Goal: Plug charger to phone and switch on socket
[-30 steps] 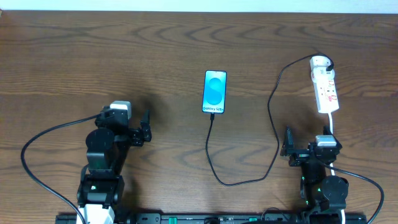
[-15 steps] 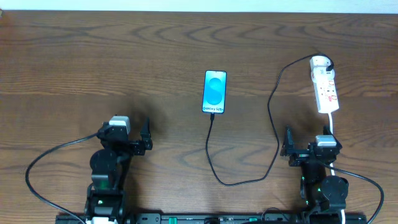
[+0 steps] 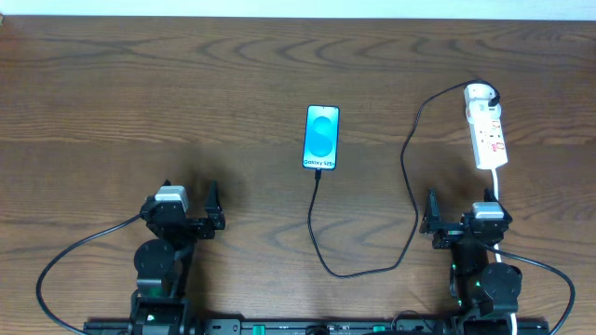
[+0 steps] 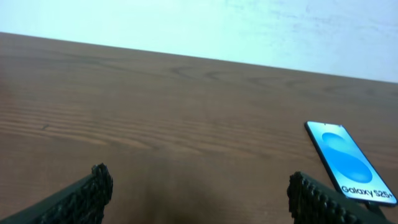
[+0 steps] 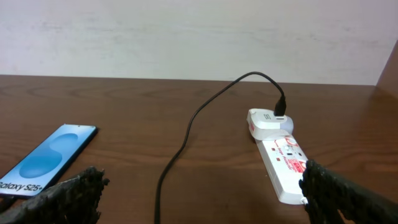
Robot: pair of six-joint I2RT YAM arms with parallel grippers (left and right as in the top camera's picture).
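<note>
The phone [image 3: 322,137] lies screen up at the table's middle, its blue screen lit; it also shows in the left wrist view [image 4: 349,160] and the right wrist view [image 5: 48,158]. The charger cable [image 3: 408,167] runs from the phone's near end in a loop to its black plug, which sits in the far end of the white socket strip [image 3: 487,127], also seen in the right wrist view [image 5: 281,153]. My left gripper [image 3: 210,207] is open and empty, near the front left. My right gripper [image 3: 431,212] is open and empty, in front of the socket.
The socket's thick white cord [image 3: 497,190] runs back toward my right arm. A black arm cable [image 3: 70,251] loops at the front left. A pale wall [image 5: 186,37] stands behind the table's far edge.
My left arm has drawn back toward the table's front edge, its gripper still open. The right arm, phone, cable and socket have not moved.
</note>
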